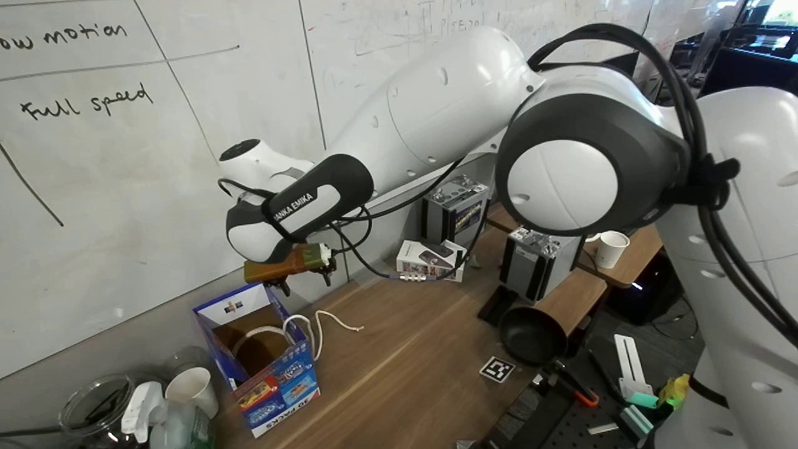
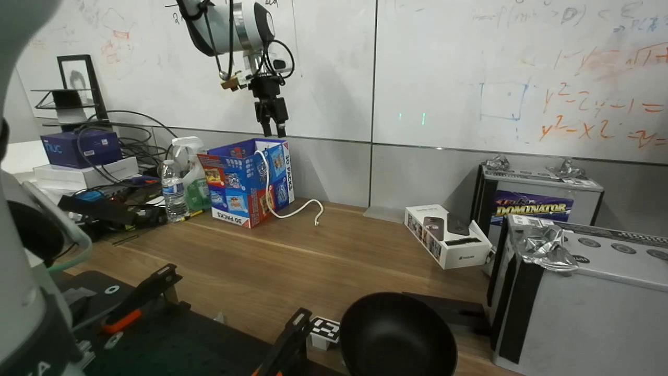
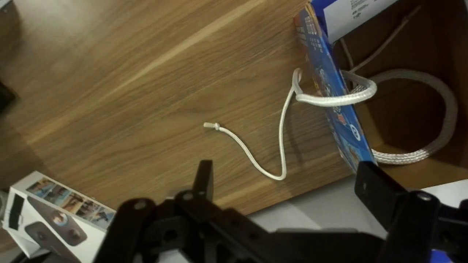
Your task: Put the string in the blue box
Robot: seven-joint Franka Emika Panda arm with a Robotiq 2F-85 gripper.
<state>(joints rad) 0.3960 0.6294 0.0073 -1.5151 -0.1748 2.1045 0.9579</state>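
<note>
The white string (image 3: pixel 280 135) lies partly inside the blue box (image 3: pixel 331 80). It loops over one rim, and its knotted end rests on the wooden table beside the box. The string also shows in both exterior views (image 1: pixel 320 340) (image 2: pixel 267 180). The blue box stands upright with its top open, against the back wall (image 1: pixel 280 393) (image 2: pixel 232 201). My gripper (image 3: pixel 285 166) is open and empty. In both exterior views it hangs above the box's wall side, apart from box and string (image 1: pixel 307 287) (image 2: pixel 275 133). Part of the string inside the box is hidden by the box wall.
A white phone carton (image 2: pixel 449 240) stands by the wall, near grey device boxes (image 2: pixel 584 303). A black pan (image 2: pixel 396 334) is at the table's front. A water bottle (image 2: pixel 174 190) and a spray bottle (image 1: pixel 181 427) stand close beside the box. The whiteboard (image 1: pixel 156 206) rises behind.
</note>
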